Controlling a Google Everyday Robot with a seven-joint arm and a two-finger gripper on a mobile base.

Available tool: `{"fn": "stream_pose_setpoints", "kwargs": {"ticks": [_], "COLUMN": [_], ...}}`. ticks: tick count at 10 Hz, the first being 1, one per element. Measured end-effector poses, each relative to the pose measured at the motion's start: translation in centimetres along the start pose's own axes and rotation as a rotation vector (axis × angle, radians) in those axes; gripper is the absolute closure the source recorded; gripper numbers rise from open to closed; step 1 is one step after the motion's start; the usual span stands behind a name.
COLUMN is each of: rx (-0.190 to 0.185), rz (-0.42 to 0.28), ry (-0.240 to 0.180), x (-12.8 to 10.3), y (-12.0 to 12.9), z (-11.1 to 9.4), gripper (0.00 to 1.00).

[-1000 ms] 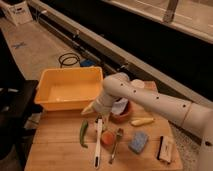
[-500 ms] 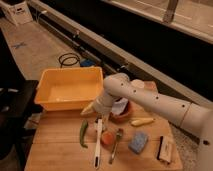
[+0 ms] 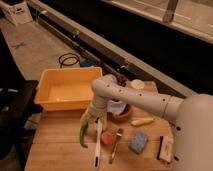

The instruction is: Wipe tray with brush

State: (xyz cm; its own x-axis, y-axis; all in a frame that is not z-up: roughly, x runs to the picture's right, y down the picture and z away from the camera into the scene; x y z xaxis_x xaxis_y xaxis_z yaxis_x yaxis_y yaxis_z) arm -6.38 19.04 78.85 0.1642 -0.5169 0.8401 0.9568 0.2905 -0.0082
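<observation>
Camera view: the gripper (image 3: 95,119) hangs low over the counter (image 3: 55,145). Its jaws are wide and empty, just above the top end of the brush (image 3: 98,142), which lies flat and runs toward 6 o'clock. The tray (image 3: 60,104) sits at its 10 o'clock, untouched. This looks like the reach for the brush. The next move calls for lowering and closing on the handle. No writing is readable.

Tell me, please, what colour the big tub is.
The tub is yellow, clearest in the camera view; the gripper hangs over the brush, just in front.
</observation>
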Motion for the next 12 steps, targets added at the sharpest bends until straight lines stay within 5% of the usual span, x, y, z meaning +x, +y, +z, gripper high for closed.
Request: {"fn": "stream_pose_setpoints", "kwargs": {"ticks": [12], "rx": [-0.051], "rz": [0.113], "ry": [-0.078], "x": [0.1], "y": [4.6], "z": [2.2], "gripper": [0.20]}}
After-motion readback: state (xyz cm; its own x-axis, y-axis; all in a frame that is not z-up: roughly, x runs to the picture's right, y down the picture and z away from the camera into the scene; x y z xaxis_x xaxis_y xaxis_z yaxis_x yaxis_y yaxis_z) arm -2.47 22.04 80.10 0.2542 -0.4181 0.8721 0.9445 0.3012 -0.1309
